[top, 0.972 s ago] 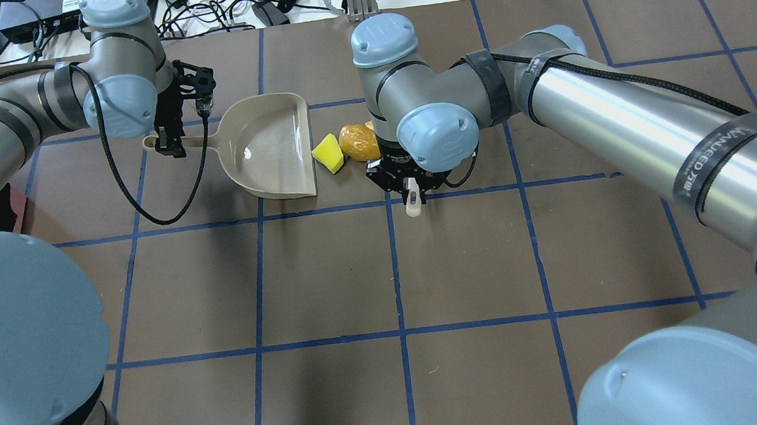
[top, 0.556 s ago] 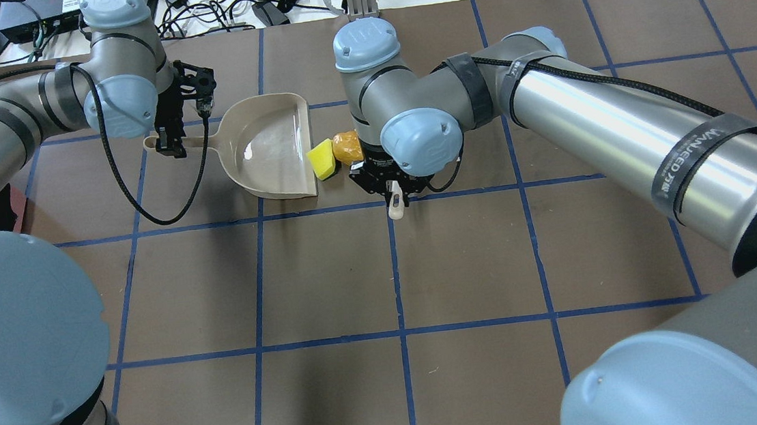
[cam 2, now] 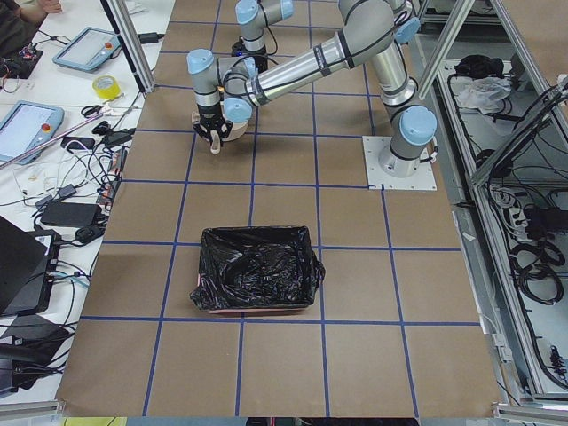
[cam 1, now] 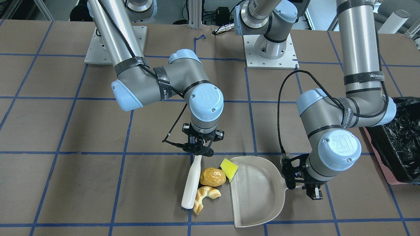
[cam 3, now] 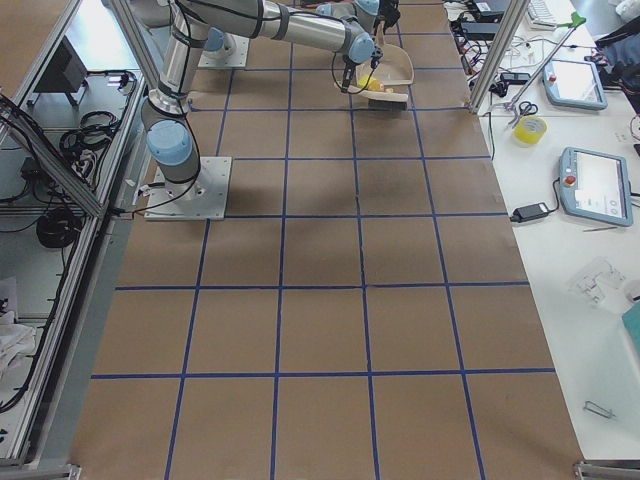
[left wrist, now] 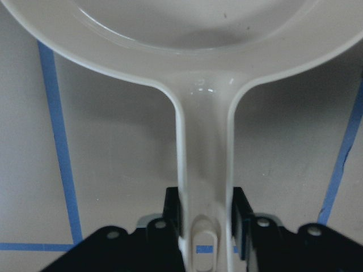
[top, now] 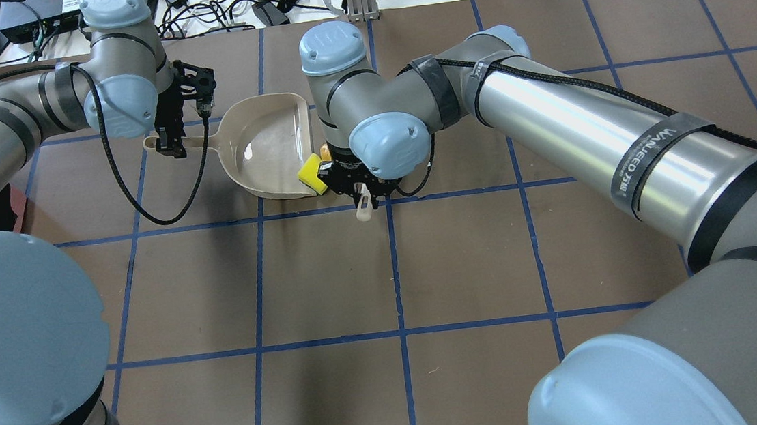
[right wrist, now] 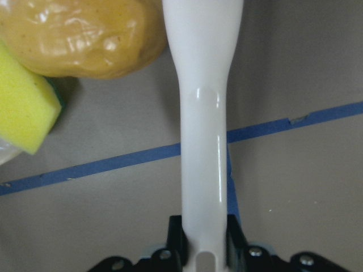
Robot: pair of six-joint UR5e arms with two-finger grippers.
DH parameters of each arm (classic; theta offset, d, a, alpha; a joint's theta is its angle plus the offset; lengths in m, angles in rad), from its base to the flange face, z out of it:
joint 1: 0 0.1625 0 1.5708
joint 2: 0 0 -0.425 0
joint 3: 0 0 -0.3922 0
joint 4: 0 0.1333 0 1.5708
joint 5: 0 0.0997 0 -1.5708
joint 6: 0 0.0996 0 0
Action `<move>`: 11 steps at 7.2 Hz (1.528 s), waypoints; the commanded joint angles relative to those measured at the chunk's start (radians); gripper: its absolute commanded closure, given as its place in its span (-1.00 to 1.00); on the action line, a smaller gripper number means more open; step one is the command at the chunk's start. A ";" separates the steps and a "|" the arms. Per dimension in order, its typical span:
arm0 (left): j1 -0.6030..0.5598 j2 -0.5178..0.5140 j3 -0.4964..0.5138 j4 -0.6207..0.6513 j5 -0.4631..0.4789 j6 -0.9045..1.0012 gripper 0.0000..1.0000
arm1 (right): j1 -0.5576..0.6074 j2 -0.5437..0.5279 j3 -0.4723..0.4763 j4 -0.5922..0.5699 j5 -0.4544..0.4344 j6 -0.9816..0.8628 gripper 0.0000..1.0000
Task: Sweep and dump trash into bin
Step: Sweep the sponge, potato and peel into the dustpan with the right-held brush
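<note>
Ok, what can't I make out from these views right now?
Overhead view: the wrist of the right arm hides the pastry and all but a sliver of the potato.
Right wrist view: the top edge cuts off the brush bristles.
Left wrist view: the top edge cuts off the dustpan mouth.
Front view: the right edge cuts the bin; in the left view its inside is too dark to read.

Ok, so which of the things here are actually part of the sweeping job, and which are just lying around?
Part of the job: brush in the right gripper; dustpan in the left gripper; yellow-green wedge; brown lump; pastry piece; black-lined bin.

Just lying about, on the side benches: yellow tape roll; handheld screens; cables.
</note>
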State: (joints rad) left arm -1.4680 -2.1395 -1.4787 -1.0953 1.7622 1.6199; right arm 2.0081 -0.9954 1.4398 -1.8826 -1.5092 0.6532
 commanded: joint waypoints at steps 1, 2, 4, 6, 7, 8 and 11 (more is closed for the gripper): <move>0.000 0.000 0.000 0.000 -0.001 -0.002 1.00 | 0.030 0.003 -0.009 -0.012 0.035 0.049 1.00; 0.000 0.000 0.000 0.000 -0.001 -0.002 1.00 | 0.040 0.001 -0.016 -0.016 0.067 0.065 1.00; 0.000 0.001 0.000 0.000 -0.003 -0.002 1.00 | 0.050 0.021 -0.030 -0.021 0.078 0.080 1.00; 0.000 0.000 0.000 0.000 -0.004 -0.003 1.00 | 0.061 0.038 -0.065 -0.032 0.113 0.103 1.00; 0.000 0.000 0.000 0.000 -0.004 -0.003 1.00 | 0.064 0.046 -0.082 -0.032 0.127 0.121 1.00; 0.000 0.000 0.000 0.000 -0.004 -0.003 1.00 | 0.079 0.057 -0.090 -0.039 0.129 0.144 1.00; 0.000 0.000 0.000 0.002 -0.004 -0.003 1.00 | 0.084 0.083 -0.108 -0.033 0.262 0.118 1.00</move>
State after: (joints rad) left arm -1.4680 -2.1399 -1.4788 -1.0943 1.7580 1.6168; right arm 2.0908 -0.9221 1.3373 -1.9181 -1.2909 0.7848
